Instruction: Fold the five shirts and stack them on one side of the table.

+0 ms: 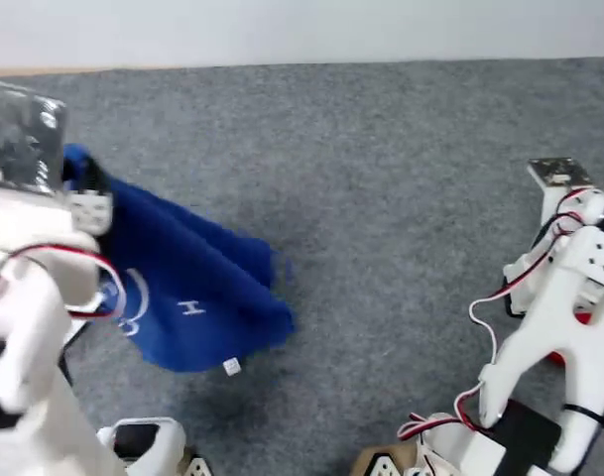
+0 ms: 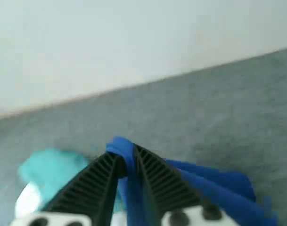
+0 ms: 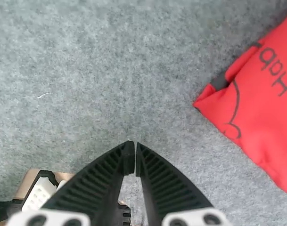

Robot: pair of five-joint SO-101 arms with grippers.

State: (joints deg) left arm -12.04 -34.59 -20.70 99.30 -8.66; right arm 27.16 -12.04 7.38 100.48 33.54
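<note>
Ribbed black fingers (image 2: 152, 179) of the left end effector (image 2: 126, 153) sit closest to us. They are pinched together on a fold of the blue shirt (image 2: 204, 183), and a bit of its edge pokes up between the tips. Beyond that grip we see the rest of the blue cloth trailing onto the grey bench (image 2: 204, 108). A turquoise cloth (image 2: 49, 165) lies on the bench just beside the fingers. We cannot tell whether it is folded. A pale wall (image 2: 134, 42) rises behind the far edge of the bench.

From the high view we find the blue shirt (image 1: 197, 288) on the left side of the bench (image 1: 381, 178). One end is gathered up under the left arm (image 1: 34, 297), and the rest is spread loosely and rumpled toward the middle. White print (image 1: 133, 297) shows on it, and a small white label (image 1: 231, 367) sits at its near edge.

On the other side, the right end effector (image 3: 134, 145) has its fingers closed tip to tip with nothing between them, over bare bench (image 3: 86, 70). The red shirt (image 3: 256, 108) lies flat near it without touching. It has dark print on its face, and one corner points toward the fingers. In the high view we make out only slivers of the red shirt (image 1: 582, 317) beneath the right arm (image 1: 569, 297), well apart from the blue one.
</note>
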